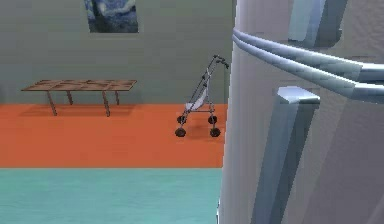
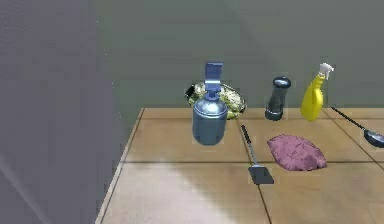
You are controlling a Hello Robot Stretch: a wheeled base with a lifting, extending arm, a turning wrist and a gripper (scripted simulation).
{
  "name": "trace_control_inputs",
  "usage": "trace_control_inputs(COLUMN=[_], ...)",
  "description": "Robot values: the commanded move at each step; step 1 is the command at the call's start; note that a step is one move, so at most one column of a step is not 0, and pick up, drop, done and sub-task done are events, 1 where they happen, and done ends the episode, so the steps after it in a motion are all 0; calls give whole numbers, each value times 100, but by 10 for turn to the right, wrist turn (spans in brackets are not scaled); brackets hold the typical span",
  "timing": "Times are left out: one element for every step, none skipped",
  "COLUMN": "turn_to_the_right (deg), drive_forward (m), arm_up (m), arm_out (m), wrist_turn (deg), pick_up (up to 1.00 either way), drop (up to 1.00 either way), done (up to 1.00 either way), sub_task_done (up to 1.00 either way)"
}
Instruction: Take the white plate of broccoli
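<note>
The arm side view has what the forward view lacks: a tiled counter (image 2: 180, 190) with the things on it. A blue bottle (image 2: 208, 118) with a pump top stands there. Directly behind the blue bottle, partly covered by it, lies a pale plate (image 2: 234, 99) with greenish-yellow lumps; whether these are broccoli I cannot tell. Toward the view's right of the blue bottle, farther back, stand 1 dark grinder (image 2: 279, 97) and 1 yellow spray bottle (image 2: 316, 92). Just right of the blue bottle lies a spatula (image 2: 255, 158), then a pink cloth (image 2: 296, 152) and a ladle (image 2: 358, 124).

The forward view gives other things: an orange floor (image 1: 100, 140), a stroller (image 1: 200, 100), a low wooden table (image 1: 80, 87), a painting (image 1: 110, 14) and a grey-blue cabinet (image 1: 320, 140) with long handles.

The state of the end effector I cannot tell.
</note>
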Motion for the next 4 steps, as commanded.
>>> trace_control_inputs(turn_to_the_right=[0, 0, 0, 0], drive_forward=[0, 0, 0, 0], arm_up=[50, 38, 0, 0], arm_out=[0, 0, 38, 0], wrist_turn=[0, 0, 0, 450], pick_up=[0, 0, 0, 0], drop=[0, 0, 0, 0], done=[0, 0, 0, 0], sub_task_done=[0, 0, 0, 0])
